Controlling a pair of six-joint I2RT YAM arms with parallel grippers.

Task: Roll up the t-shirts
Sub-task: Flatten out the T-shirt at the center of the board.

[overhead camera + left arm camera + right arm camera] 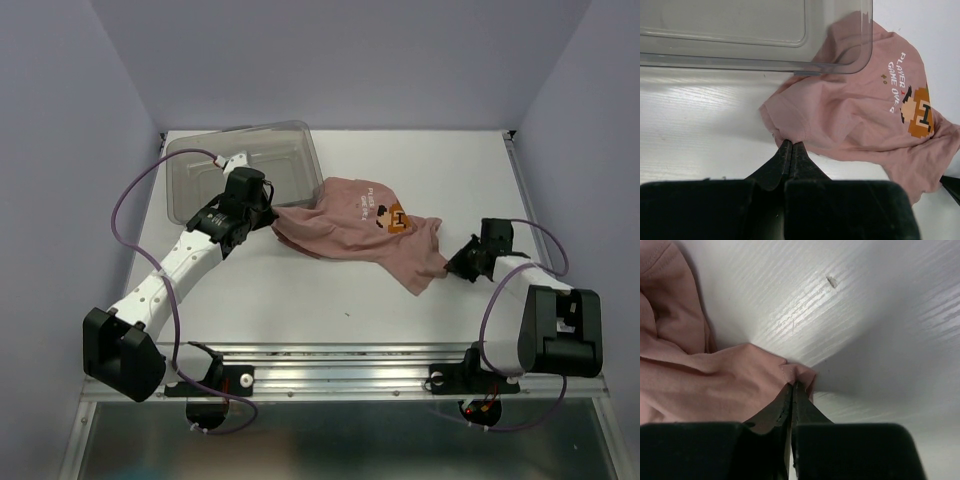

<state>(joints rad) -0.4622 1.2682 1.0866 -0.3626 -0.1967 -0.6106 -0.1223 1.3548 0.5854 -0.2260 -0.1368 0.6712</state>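
The dusty-pink t-shirt (355, 232) lies crumpled in the middle of the white table, its orange-yellow pixel graphic (394, 217) facing up. My left gripper (270, 219) is shut on the shirt's left edge, just in front of the clear bin. In the left wrist view the closed gripper (791, 144) pinches a fold of the pink t-shirt (855, 115). My right gripper (452, 264) is shut on the shirt's right hem. In the right wrist view the closed gripper (792, 385) holds the stitched hem of the t-shirt (715, 380).
A clear plastic bin (205, 165) stands at the back left, its corner over part of the shirt in the left wrist view (740, 35). A small speck (831, 282) lies on the table. Purple walls enclose the table on three sides.
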